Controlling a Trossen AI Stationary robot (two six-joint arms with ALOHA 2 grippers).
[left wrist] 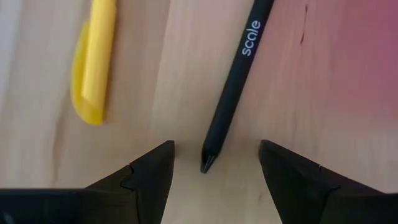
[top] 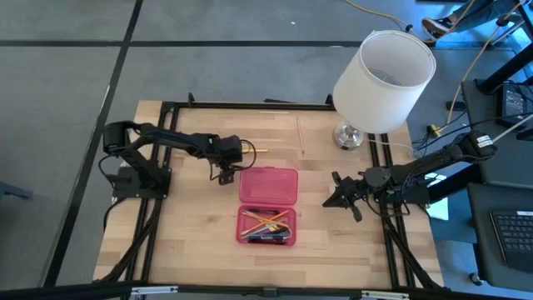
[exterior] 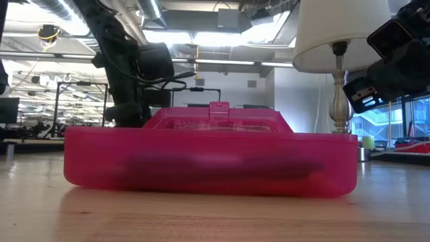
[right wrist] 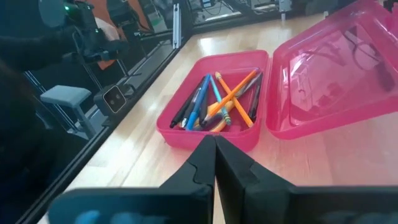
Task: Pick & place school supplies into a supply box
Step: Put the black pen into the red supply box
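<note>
The supply box (top: 266, 225), an open pink case, lies mid-table with several pens and pencils (right wrist: 217, 102) in its tray, and its lid (top: 268, 185) is folded back on the far side. My left gripper (left wrist: 216, 146) is open and points down just left of the lid. Its fingers stand on either side of the tip of a black pen (left wrist: 239, 81) that lies flat on the wood, touching nothing. A yellow pen (left wrist: 93, 62) lies beside the black one. My right gripper (top: 333, 198) waits shut, right of the box.
A white-shaded lamp (top: 379, 75) stands at the table's far right corner. A thin pale stick (top: 301, 135) lies on the wood near the far edge. Bare wood shows left and right of the box.
</note>
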